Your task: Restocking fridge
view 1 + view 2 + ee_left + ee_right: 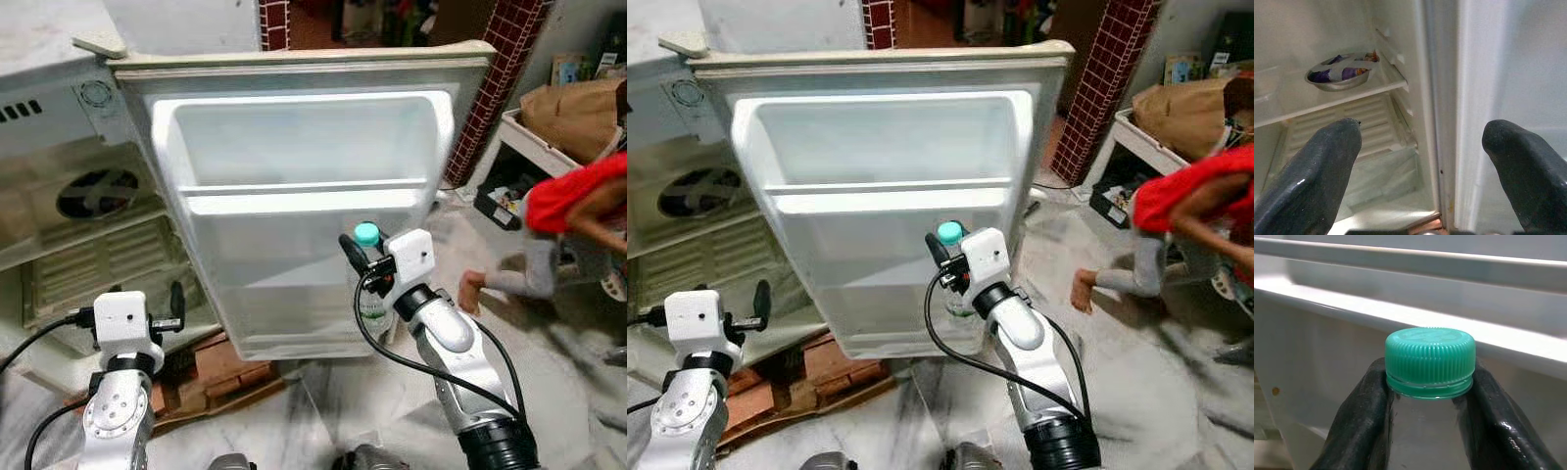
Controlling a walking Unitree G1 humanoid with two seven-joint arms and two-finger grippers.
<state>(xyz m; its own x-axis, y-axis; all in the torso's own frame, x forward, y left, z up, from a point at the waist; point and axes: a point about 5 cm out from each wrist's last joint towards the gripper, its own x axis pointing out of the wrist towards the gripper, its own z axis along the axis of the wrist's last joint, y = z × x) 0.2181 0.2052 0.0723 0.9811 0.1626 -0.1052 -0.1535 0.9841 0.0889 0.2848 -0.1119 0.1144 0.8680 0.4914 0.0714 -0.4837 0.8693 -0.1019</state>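
Right claw [364, 257] clamped on green-capped bottle [1429, 363] at fridge door [294, 196]; left claw [1420, 161] wide open.

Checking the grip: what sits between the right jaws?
The bottle, gripped at its neck just under the green cap, in the right wrist view.

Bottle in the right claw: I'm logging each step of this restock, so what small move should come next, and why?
Probably carry the bottle slightly forward and lower it into the door's lower shelf. The right claw grips it just under the green cap, upright, right in front of the open fridge door, whose shelves look bare. The left claw is open and idle by the fridge body.
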